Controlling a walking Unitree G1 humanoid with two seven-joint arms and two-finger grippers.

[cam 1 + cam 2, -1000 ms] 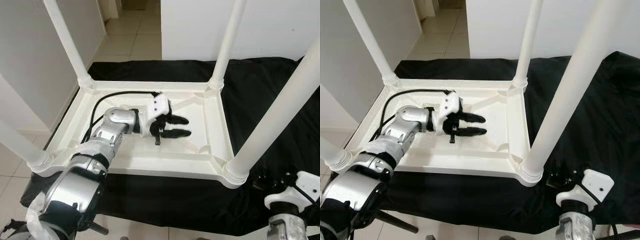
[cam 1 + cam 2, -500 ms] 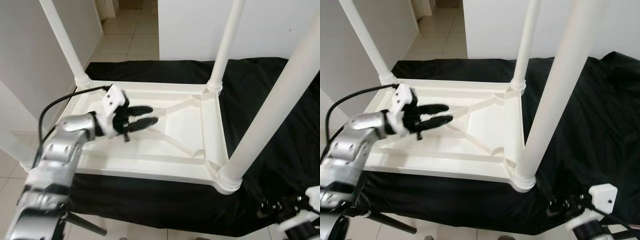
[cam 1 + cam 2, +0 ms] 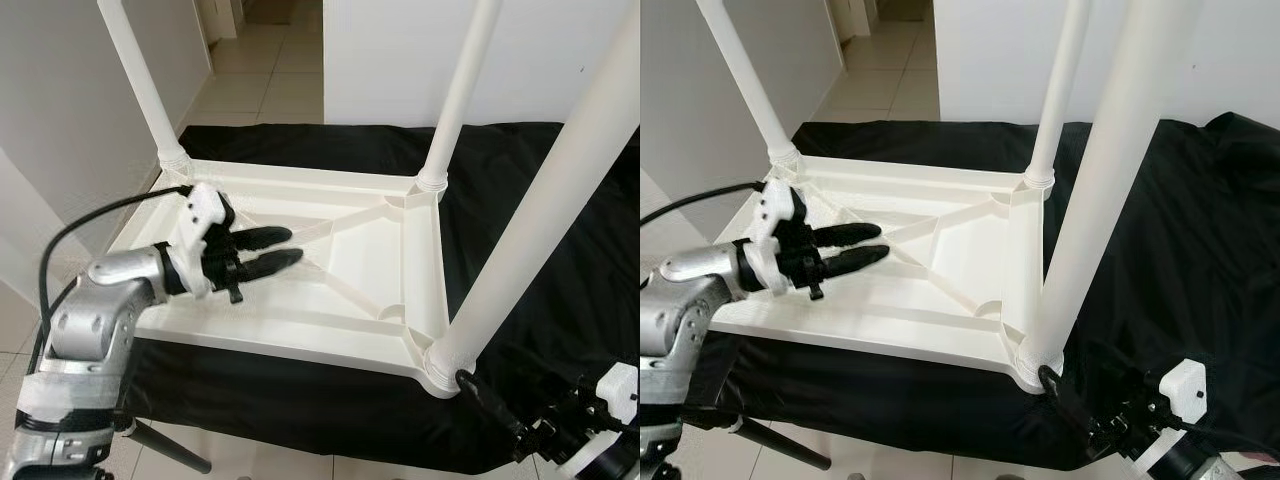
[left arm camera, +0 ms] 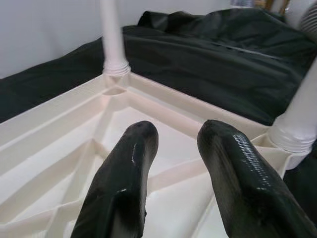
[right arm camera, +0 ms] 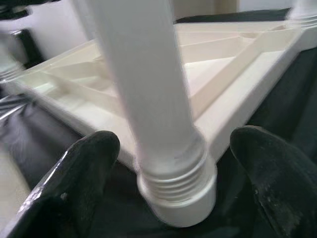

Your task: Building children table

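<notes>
Since a second ago, our left gripper (image 3: 272, 249) has drawn left, fingers slightly apart, empty, above the upturned white table (image 3: 370, 250) on the black cloth (image 3: 520, 180). Our right gripper (image 5: 173, 163) spreads wide around the near-right leg (image 3: 560, 200).

White children's table (image 3: 340, 290) lies inverted on a black cloth (image 3: 520, 200), underside up, with cross ribs exposed. Legs stand upright at the 11 o'clock (image 3: 140, 85), 1 o'clock (image 3: 460, 95) and 4 o'clock (image 3: 555, 215) corners. Left claw (image 3: 285, 248) hovers over the underside at 9 o'clock, fingers slightly parted, empty. Right claw (image 3: 490, 405) sits at 5 o'clock, near the base of the nearest leg.
</notes>
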